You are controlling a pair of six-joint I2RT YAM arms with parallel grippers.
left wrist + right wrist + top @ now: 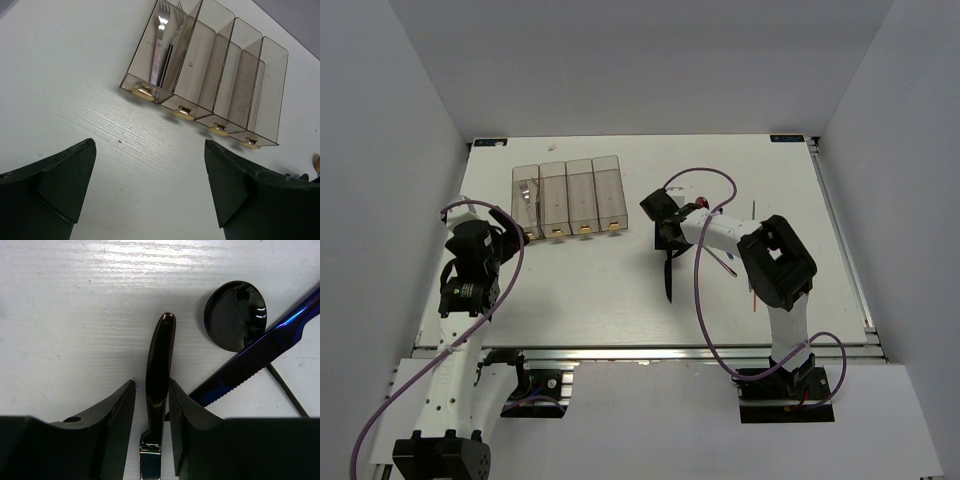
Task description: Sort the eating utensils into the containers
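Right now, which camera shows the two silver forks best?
The left wrist view: the two silver metal forks lie large and sharp, tines visible, in the end clear plastic bin. The top external view shows only a small glint there; the right wrist view misses them.

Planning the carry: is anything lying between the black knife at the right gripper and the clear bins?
Nothing visible does: bare table separates the black knife from the bins. The blue knife and dark spoon lie beside it.
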